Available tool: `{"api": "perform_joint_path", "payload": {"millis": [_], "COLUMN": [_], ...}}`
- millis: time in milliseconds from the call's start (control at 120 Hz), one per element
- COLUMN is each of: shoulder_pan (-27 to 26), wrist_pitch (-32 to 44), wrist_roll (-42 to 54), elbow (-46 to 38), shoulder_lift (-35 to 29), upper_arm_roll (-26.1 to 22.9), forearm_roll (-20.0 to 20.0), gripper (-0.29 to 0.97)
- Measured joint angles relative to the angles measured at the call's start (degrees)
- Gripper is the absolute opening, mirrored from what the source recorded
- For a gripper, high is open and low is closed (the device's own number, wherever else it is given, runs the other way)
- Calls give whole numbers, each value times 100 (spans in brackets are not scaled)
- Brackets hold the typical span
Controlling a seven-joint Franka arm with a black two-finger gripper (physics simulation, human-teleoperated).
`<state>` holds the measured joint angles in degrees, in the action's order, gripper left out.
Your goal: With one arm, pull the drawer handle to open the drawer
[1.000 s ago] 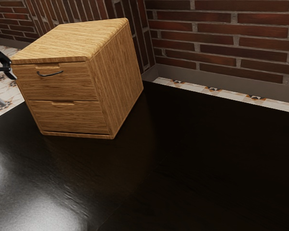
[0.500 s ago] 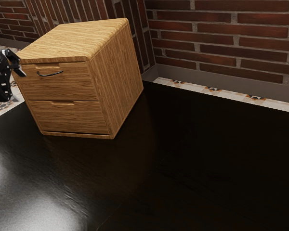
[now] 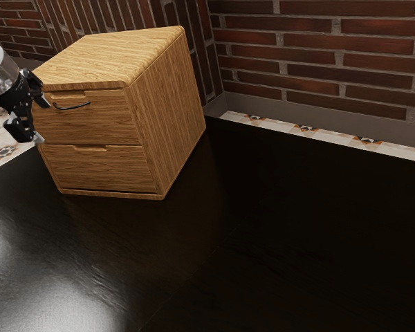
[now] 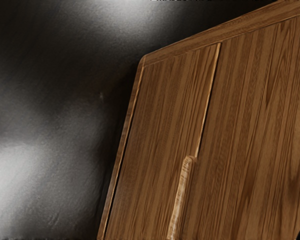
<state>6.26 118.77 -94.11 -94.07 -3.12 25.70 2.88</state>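
Gripper [image 3: 29, 116], jaws spread, hangs just beside the handle [image 3: 72, 106]; it should straddle that handle squarely before closing.

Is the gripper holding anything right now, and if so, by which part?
Nothing is held. The gripper hangs open at the front corner of the cabinet, beside the top drawer's handle, which is not between its fingers.

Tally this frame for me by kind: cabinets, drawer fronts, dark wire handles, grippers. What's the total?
Wooden cabinet: 1
Drawer fronts: 2
Dark wire handle: 1
Gripper: 1
Total: 5
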Motion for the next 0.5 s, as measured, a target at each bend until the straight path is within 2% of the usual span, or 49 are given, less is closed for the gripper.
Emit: {"api": "perform_joint_path", "payload": {"millis": [500], "shoulder_pan": [260], "wrist_pitch": [108], "wrist_roll": [-149], "elbow": [371], "shoulder_lift": [461], "upper_arm_roll": [-267], "forearm_roll": [-98], "gripper": [68]}}
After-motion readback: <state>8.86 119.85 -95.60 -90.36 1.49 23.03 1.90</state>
